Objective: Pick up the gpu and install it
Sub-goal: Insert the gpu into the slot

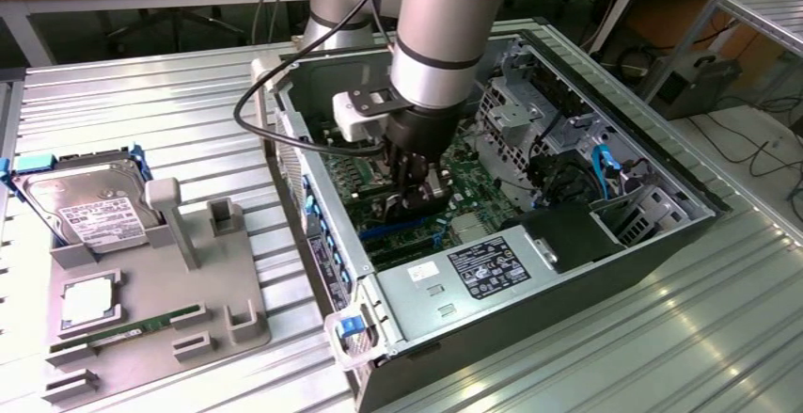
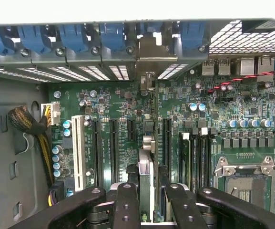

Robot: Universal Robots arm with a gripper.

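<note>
A: Where is the pincer [image 1: 420, 208] right now?

B: Down inside the open computer case [image 1: 653, 187], low over the green motherboard [image 1: 471, 182]. The arm [image 1: 439, 37] comes down from above the case, with a black cable looping beside it.

A: Is it holding anything?

B: Yes. Its fingers [image 2: 127, 202] are closed partway on the gpu [image 2: 146, 171], which stands on edge between them. In the wrist view the card runs from the fingers towards the case's rear wall, and its silver bracket [image 2: 149, 55] sits up against that wall, among the blue slot clips [image 2: 111, 36].

A: And relative to the motherboard?

B: The card is lined up along the black expansion slots [image 2: 113, 148], with the white slot [image 2: 77, 145] further off to one side and the empty processor socket [image 2: 244, 179] on the other. I cannot tell whether it is fully seated.

A: What is outside the case?

B: On the metal counter [image 1: 164, 103], at the exterior view's left of the case, a grey parts holder [image 1: 164, 281] carries a hard drive [image 1: 88, 206] and a green memory stick [image 1: 132, 326].
</note>
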